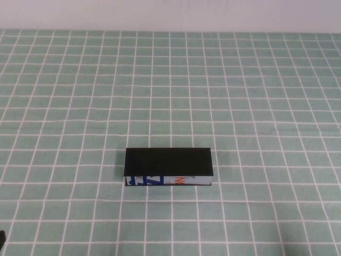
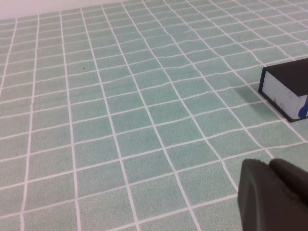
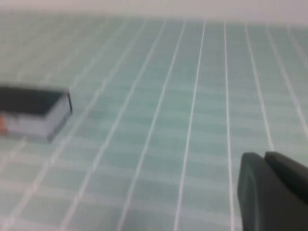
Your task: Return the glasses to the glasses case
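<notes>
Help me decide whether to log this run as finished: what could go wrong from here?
1. The case lies shut and the glasses show in no view, so nothing confirms they are inside; logging success may be wrong.
2. The left gripper and right gripper hang low over the cloth on either side of the case, apart from it; a careless inward sweep might shove it.

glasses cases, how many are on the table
1. The case lies closed on the green checked cloth, near the front middle. No glasses show; they may be inside. The left gripper and right gripper hang low at either side, away from it.
</notes>
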Robot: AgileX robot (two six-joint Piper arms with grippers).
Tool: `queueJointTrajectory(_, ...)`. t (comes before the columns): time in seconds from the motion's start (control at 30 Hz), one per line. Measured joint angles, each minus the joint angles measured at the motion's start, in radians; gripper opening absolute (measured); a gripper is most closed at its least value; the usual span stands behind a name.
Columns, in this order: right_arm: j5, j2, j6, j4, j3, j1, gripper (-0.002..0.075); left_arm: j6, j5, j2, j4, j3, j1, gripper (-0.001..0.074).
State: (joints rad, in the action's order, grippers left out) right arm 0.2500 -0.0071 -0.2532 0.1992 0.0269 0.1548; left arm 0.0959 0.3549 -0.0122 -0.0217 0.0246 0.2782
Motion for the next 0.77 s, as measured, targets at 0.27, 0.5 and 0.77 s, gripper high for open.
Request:
queueJointTrajectory(0.27,0.131,-0.001,-0.002,-0.017,-0.002,-0.049,-0.0014,0.0,0.0,0.0,0.0,0.0,0.0,-0.0002)
queueJointTrajectory(0.5,0.136,-0.001,-0.003,-0.018,-0.003,-0.049,-0.0014,0.0,0.0,0.0,0.0,0.0,0.0,-0.0002)
queueJointTrajectory(0.77,0.136,-0.001,-0.003,-0.019,-0.003,-0.049,-0.0014,0.0,0.0,0.0,0.0,0.0,0.0,-0.0002)
